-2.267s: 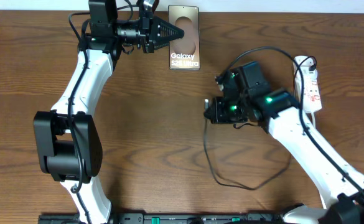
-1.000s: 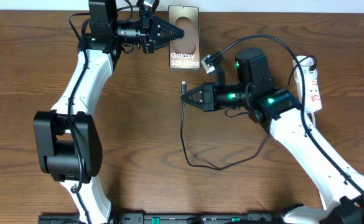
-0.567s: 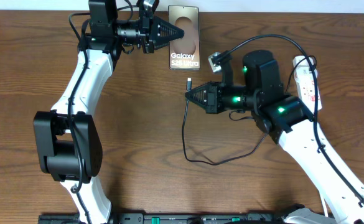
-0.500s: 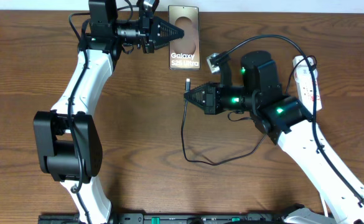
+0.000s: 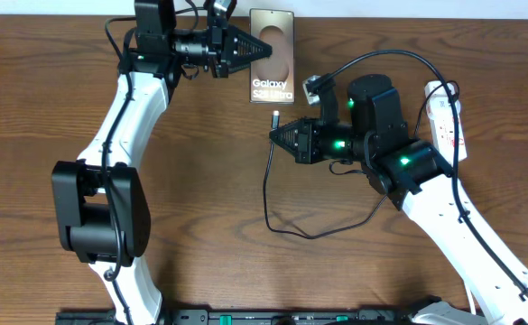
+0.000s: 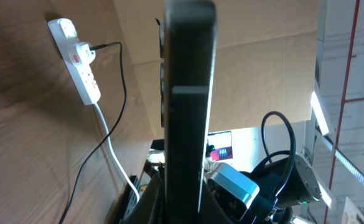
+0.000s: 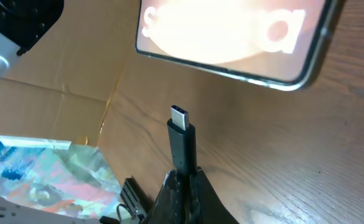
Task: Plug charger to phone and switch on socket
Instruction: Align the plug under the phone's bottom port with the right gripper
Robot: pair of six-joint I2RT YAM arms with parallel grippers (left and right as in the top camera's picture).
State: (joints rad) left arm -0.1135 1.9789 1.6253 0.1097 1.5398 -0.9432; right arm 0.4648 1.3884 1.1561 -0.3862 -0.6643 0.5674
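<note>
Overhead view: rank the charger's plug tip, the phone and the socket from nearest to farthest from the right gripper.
1. charger plug tip: clamped in the right gripper, sticking out toward the phone.
2. phone: just beyond the tip, at the top of the view.
3. socket: farthest, off at the right side, behind the gripper's wrist.

Left arm (image 5: pixel 124 113) was stretched far forward, wrist bent so my left gripper (image 5: pixel 256 48) pointed to my right. Its jaws were pinched on the edge of the phone (image 5: pixel 277 81). Right arm (image 5: pixel 453 217) reached in from the near right, forearm angled up-left and wrist roughly level. My right gripper (image 5: pixel 276 136) pointed left, fingers (image 7: pixel 180 186) clamped tight on the charger (image 7: pixel 183 140), plug tip sticking out past them. The two grippers were near each other, not touching.
</note>
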